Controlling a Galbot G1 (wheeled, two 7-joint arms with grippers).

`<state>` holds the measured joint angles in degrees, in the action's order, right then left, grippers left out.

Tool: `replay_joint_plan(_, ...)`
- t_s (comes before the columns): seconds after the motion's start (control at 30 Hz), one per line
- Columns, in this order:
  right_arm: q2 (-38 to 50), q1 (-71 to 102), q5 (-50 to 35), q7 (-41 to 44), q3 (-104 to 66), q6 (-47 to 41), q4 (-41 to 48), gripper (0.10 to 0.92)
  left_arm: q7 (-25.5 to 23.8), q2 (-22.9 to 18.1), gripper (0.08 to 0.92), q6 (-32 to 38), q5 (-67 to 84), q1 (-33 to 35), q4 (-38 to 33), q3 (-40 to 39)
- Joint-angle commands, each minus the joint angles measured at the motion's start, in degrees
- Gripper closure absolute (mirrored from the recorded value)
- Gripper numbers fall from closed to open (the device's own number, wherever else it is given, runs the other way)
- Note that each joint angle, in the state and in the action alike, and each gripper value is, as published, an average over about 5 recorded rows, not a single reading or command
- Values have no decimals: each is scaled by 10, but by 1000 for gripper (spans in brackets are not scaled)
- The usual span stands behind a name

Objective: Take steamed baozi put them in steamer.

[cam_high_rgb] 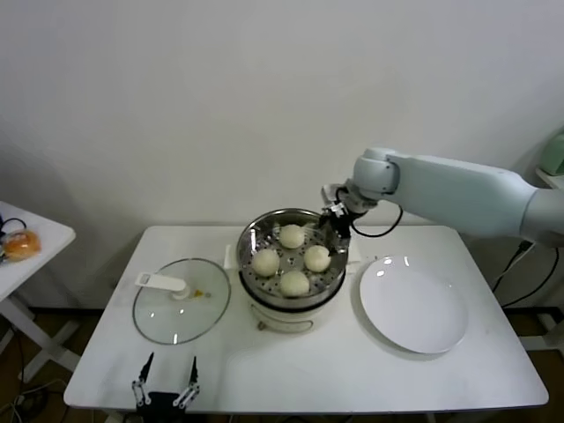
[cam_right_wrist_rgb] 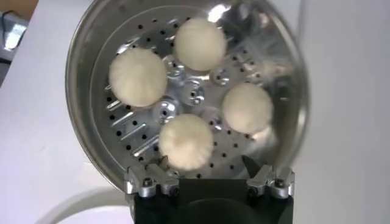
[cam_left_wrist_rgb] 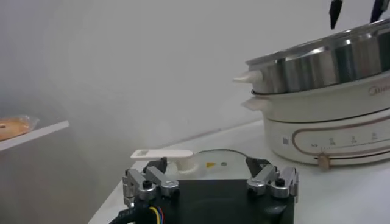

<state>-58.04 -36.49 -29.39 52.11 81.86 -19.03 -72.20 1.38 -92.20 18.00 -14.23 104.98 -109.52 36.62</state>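
Note:
Several cream-white steamed baozi (cam_high_rgb: 292, 235) lie in the shiny steamer (cam_high_rgb: 244, 249), spread over its perforated floor. My right gripper (cam_high_rgb: 333, 231) hovers just above the steamer's right rim, open and holding nothing. In the right wrist view the right gripper (cam_right_wrist_rgb: 204, 163) stands wide above the nearest baozi (cam_right_wrist_rgb: 186, 141), which rests free on the steamer (cam_right_wrist_rgb: 82, 67) floor. My left gripper (cam_high_rgb: 165, 388) is parked at the table's front edge, open and empty. In its own view the left gripper (cam_left_wrist_rgb: 207, 164) faces the steamer (cam_left_wrist_rgb: 317, 64) from the side.
A flat white plate (cam_high_rgb: 412, 304) lies bare to the right of the steamer. The glass lid (cam_high_rgb: 181, 300) with a white handle rests to its left. An orange-brown bun (cam_high_rgb: 21, 245) sits on a side table at far left.

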Motion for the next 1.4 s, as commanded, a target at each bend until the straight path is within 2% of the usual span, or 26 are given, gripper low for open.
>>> replay_joint_plan(0.03, 80, -21, -92, -107, -54, -29, -39, 203, 0, -5, 177, 0, 2, 0, -3, -1)
replay_joint_plan(0.2, 144, 97, -136, -258, -196, -14, -80, 203, -1, -4, 177, -2, 5, -2, 1, -2)
replay_joint_plan(0.3, 167, 165, -128, -304, -273, 1, -98, 203, -2, -2, 177, -2, 6, -1, 2, -3)
replay_joint_plan(0.6, 239, 405, -135, -409, -522, 13, -204, 203, -2, -2, 177, -2, 9, -1, -1, -4)
replay_joint_plan(0.9, 292, 716, -91, -466, -795, 73, -303, 203, -2, -2, 177, -5, 14, -9, 3, -6)
replay_joint_plan(1.03, 262, 875, -58, -472, -917, 118, -348, 203, -1, -2, 177, -5, 19, -11, 2, -5)
replay_joint_plan(1.2, 165, 1072, -24, -458, -1052, 190, -401, 203, -1, -3, 177, -5, 23, -12, -2, -5)
replay_joint_plan(1.4, 48, 1240, 32, -426, -1131, 318, -398, 203, 0, -4, 177, -4, 29, -12, 0, -4)
